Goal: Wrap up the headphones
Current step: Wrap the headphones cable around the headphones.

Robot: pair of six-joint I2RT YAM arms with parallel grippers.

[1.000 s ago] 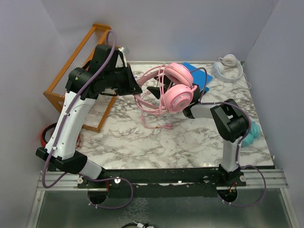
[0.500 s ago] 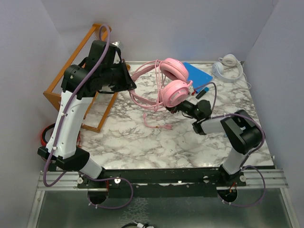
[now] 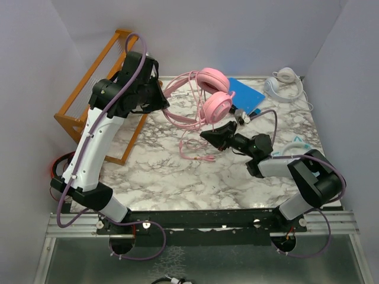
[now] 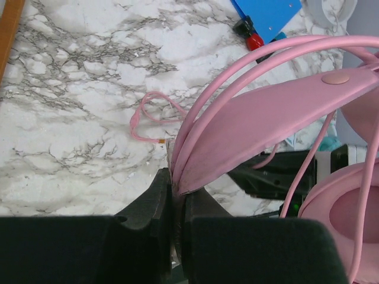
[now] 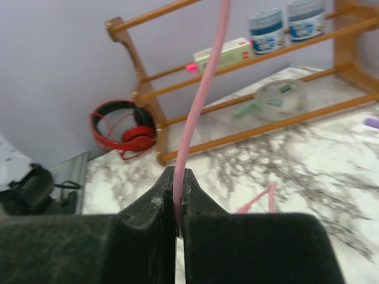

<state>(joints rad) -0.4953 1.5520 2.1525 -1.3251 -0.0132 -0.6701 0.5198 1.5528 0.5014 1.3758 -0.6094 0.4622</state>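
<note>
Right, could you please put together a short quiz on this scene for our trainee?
1. True or false: the left end effector is shut on the pink headband.
2. What does the right end effector grip? A. the pink cable B. a spoon C. a cup
3. In which corner of the table do the white headphones lie?

Key: 1 true; 2 A; 3 the far right corner.
</note>
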